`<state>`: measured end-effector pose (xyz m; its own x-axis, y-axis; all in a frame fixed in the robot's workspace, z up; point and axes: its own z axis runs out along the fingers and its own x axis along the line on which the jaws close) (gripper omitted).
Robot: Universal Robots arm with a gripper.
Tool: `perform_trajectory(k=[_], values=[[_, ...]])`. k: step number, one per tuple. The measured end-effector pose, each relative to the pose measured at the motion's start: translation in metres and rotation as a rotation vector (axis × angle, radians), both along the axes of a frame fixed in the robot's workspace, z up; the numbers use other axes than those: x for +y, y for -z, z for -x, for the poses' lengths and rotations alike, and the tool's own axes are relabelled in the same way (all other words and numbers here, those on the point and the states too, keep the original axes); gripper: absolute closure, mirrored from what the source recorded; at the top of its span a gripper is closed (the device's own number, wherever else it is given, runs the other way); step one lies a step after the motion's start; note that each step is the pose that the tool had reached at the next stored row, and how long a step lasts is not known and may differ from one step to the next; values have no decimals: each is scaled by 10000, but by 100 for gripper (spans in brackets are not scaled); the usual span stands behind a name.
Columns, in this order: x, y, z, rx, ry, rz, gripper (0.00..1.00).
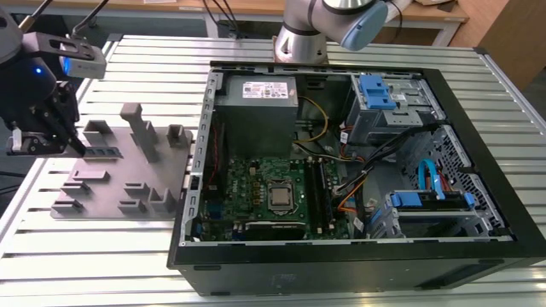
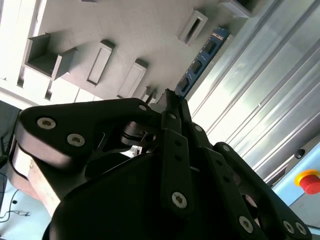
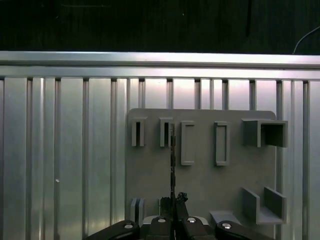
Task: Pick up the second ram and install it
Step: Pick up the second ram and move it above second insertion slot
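At the exterior view's left, above a flat grey plastic fixture plate (image 1: pixel 111 192) with raised blocks and slots: a black robot gripper (image 1: pixel 75 147), angled down toward the plate. Just beside the gripper's tip, toward the exterior view's right: the second ram (image 1: pixel 104 152), a long, thin, dark blue-green memory stick. Is on its long edge above the plate, not lying flat, and held up in the gripper, not resting on the fixture.

In the second wrist view, face-on: second ram (image 2: pixel 200 62), blue board with a row of black chips, running away from the gripper (image 2: pixel 169 97), its near end right at the gripper's tip. In the first wrist view, edge-on: second ram (image 3: pixel 172 155), a thin dark line over the grey plate (image 3: pixel 150 175), in line with the gripper (image 3: pixel 173 200) and meeting it at the near end. Touching, not a hair apart. Closed, clamped on the stick.

Under everything: a ribbed aluminium table (image 1: pixel 85 268). Just beside the plate, toward the exterior view's right: an open black computer tower (image 1: pixel 341 268) lying on its side, with a green motherboard (image 1: pixel 256 185) inside, well apart from the ram.
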<state>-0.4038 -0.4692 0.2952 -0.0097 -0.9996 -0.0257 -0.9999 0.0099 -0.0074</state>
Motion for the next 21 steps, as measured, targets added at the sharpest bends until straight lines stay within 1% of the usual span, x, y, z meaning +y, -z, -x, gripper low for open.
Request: perform_trajectory(k=[21], values=[[0,-325,0,1,0,1,86]])
